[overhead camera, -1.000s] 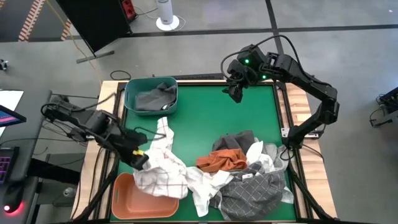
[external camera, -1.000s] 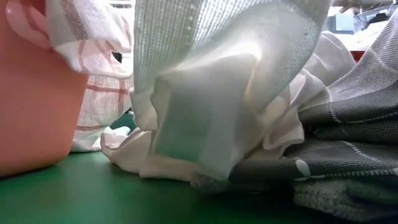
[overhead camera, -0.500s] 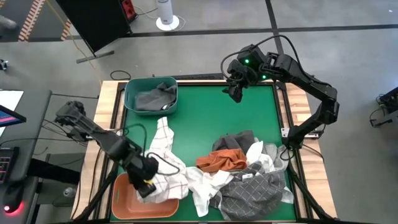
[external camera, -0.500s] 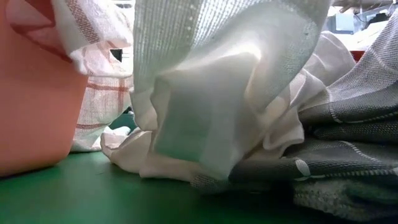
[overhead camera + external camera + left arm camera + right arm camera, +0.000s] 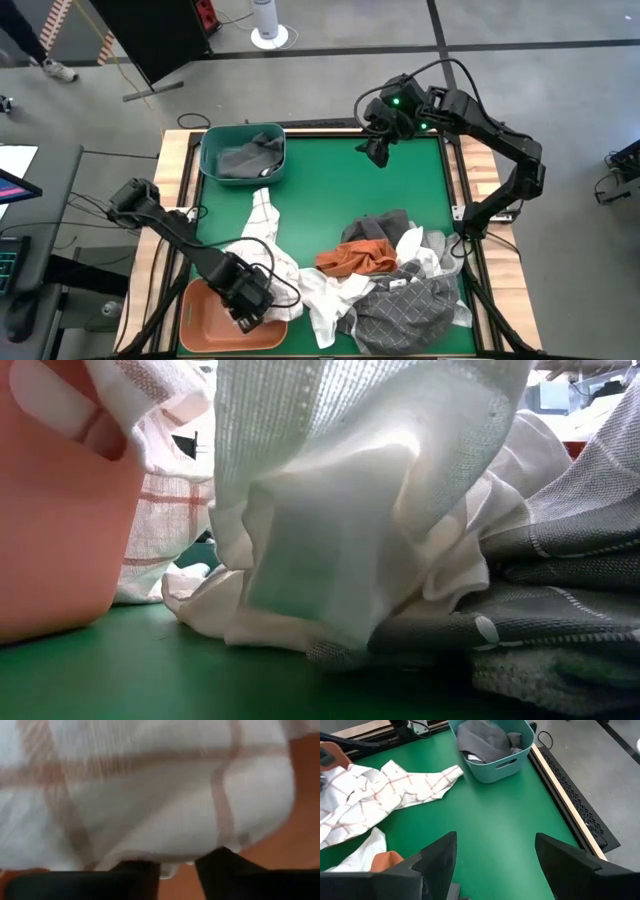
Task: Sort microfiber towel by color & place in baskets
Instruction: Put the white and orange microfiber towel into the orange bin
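Left gripper (image 5: 243,305) hangs over the salmon basket (image 5: 200,325), its fingers parted just a little at the edge of the white checked towel (image 5: 262,250), which trails from basket to mat; seemingly the drop-off step, calling next for wider jaws and a lift clear; right gripper (image 5: 378,148) waits open near the teal basket (image 5: 242,155)

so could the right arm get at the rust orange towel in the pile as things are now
Probably yes. The right gripper hangs open over bare green mat at the far edge, holding nothing. The rust orange towel lies on top of the pile with nothing over it, and the left gripper is away at the salmon basket.
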Robot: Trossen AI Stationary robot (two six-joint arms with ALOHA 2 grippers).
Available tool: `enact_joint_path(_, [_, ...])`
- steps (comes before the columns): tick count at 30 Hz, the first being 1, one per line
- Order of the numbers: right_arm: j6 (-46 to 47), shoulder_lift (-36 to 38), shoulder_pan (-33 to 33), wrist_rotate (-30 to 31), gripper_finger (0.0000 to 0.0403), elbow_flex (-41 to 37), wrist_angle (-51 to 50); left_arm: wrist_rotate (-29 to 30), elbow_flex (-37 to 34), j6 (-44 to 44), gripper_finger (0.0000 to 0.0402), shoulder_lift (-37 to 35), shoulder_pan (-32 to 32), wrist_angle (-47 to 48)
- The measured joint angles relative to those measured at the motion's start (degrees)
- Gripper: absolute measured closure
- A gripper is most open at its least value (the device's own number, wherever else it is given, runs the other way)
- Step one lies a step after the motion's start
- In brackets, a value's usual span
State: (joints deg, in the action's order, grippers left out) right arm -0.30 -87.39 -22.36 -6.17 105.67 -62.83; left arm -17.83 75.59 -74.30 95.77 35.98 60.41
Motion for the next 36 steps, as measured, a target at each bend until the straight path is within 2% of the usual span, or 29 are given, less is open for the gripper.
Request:
enact_joint_path(5, [-1.08,0.00,1.37,-0.02,0.0108,0.00,0.02,-2.97,0.00,1.97,0.0189,1.90,-1.10,0.34])
enact_joint_path(10, [-1.69,0.00,2.15,-0.02,0.0108,0.00,-0.11,-6.22,0.12,-0.41,0.0137,-1.07,-2.36,1.75])
enact_joint_path(14, [-1.70,0.00,2.13,-0.02,0.0108,0.02,-0.17,-5.96,2.39,-4.39,0.0128,-6.23,-2.47,2.38])
enact_joint_path(17, [-1.70,0.00,1.97,-0.01,0.0108,0.01,-0.14,-2.60,4.39,-9.07,0.0128,-11.37,-2.42,2.35])
enact_joint_path(21, [-1.70,0.00,1.98,0.00,0.0108,0.00,0.18,7.52,5.77,-15.72,0.0127,-18.56,-2.87,3.86])
enact_joint_path(24, [-1.52,0.00,1.98,0.00,0.0108,0.00,0.52,15.56,5.77,-20.74,0.0127,-21.95,-5.21,10.82])
enact_joint_path(28, [-1.24,0.00,2.13,-0.02,0.0108,0.00,1.85,19.42,5.73,-18.36,0.0127,-20.98,-12.07,17.86])
enact_joint_path(32, [-0.68,0.00,2.46,-0.02,0.0108,0.00,2.24,22.29,5.70,-14.01,0.0127,-16.65,-19.85,19.07])
enact_joint_path(36, [0.16,0.12,2.50,-0.02,0.0108,0.00,1.54,24.15,5.65,-7.08,0.0127,-10.36,-24.77,19.40])
